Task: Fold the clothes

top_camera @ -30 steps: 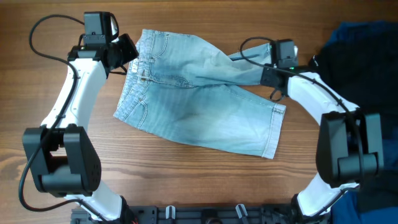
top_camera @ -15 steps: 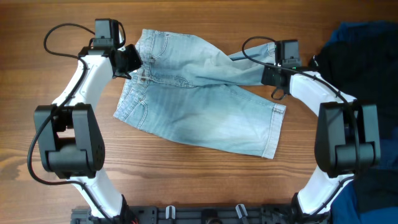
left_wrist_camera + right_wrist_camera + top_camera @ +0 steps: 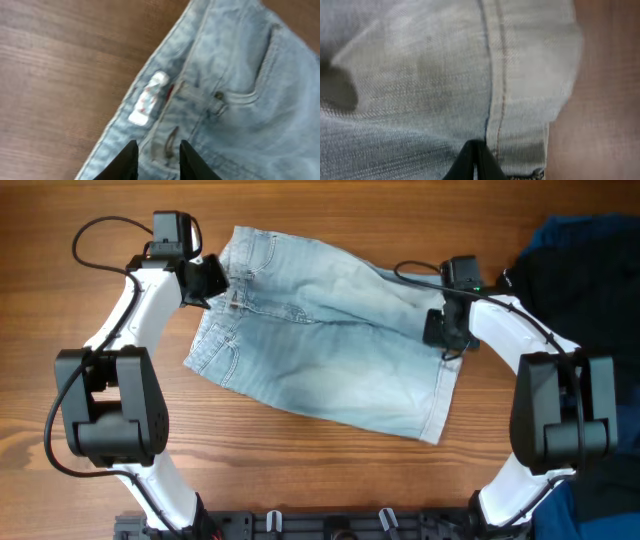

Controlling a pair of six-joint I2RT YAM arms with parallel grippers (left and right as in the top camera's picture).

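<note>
The clothes (image 3: 320, 350), faded light-blue denim shorts, lie spread across the middle of the table, waistband to the left and leg ends to the right. My left gripper (image 3: 208, 280) sits at the waistband's upper left. In the left wrist view, the left gripper (image 3: 159, 157) has its fingers narrowly apart above the thick waistband (image 3: 165, 125), beside a white label (image 3: 150, 97). My right gripper (image 3: 440, 335) is at the right leg end. In the right wrist view, the right gripper (image 3: 477, 157) is shut on the stitched hem (image 3: 500, 75).
A pile of black garment (image 3: 600, 310) and dark-blue fabric (image 3: 575, 230) lies at the right edge, just beyond the right arm. Bare wooden table (image 3: 300, 470) runs along the front and left of the shorts.
My right gripper has moved toward the front with the upper leg, which now lies over the lower leg. The left gripper came down toward the waistband early on, then stayed put.
</note>
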